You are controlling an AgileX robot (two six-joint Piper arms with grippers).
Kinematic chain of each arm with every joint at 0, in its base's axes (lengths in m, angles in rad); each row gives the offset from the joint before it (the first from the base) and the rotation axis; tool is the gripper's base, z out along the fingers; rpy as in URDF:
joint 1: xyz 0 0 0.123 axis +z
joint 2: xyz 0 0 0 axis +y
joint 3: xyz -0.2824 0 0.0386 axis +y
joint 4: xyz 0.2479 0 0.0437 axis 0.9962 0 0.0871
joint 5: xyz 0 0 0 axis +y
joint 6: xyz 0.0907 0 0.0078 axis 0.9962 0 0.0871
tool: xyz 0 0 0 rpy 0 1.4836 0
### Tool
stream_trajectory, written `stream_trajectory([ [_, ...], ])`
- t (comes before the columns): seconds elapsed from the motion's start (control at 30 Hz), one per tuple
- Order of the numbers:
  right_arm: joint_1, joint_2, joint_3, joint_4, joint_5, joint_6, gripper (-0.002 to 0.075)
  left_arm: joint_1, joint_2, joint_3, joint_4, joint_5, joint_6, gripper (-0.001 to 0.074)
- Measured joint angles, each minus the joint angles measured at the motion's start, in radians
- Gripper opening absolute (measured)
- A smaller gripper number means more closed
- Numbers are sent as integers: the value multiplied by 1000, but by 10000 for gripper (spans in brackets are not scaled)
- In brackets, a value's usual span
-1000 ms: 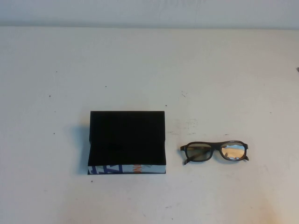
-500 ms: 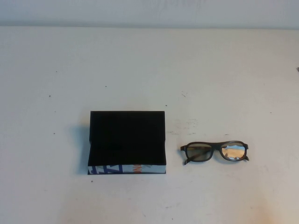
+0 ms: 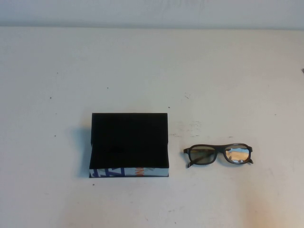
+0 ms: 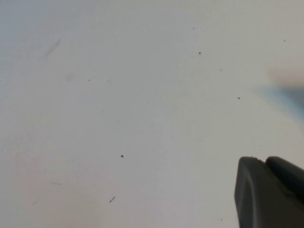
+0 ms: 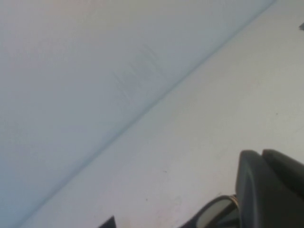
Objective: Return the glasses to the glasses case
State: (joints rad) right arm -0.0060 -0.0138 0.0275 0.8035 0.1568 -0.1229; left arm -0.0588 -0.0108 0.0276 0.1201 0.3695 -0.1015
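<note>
No change to note across the high view, glasses (image 3: pixel 218 155) and glasses case (image 3: pixel 129 142) sit on the tabletop (image 3: pixel 152 71) exactly as a second ago, left tool (image 4: pixel 270 192) over bare tabletop, right tool (image 5: pixel 270 187) with a lens showing past it.

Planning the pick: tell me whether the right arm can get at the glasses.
Probably yes. The glasses lie alone on the table, apart from the glasses case; the right gripper is near them. The left gripper is elsewhere.

Neither arm is showing in the high view; the left gripper (image 4: pixel 270 192) and right gripper (image 5: pixel 268 190) are each showing only a dark edge.
</note>
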Motion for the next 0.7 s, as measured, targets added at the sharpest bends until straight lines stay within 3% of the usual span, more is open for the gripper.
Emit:
stream_trajectory([
  [0.33, 0, 0, 0, 117, -42, 0, -11, 0, 0, 0, 0, 0, 0, -1],
  [0.5, 0, 74, -98, 90, 145, -1, -11, 0, 0, 0, 0, 0, 0, -1],
  [0.7, 0, 377, -330, -86, 487, -25, -11, 0, 0, 0, 0, 0, 0, -1],
])
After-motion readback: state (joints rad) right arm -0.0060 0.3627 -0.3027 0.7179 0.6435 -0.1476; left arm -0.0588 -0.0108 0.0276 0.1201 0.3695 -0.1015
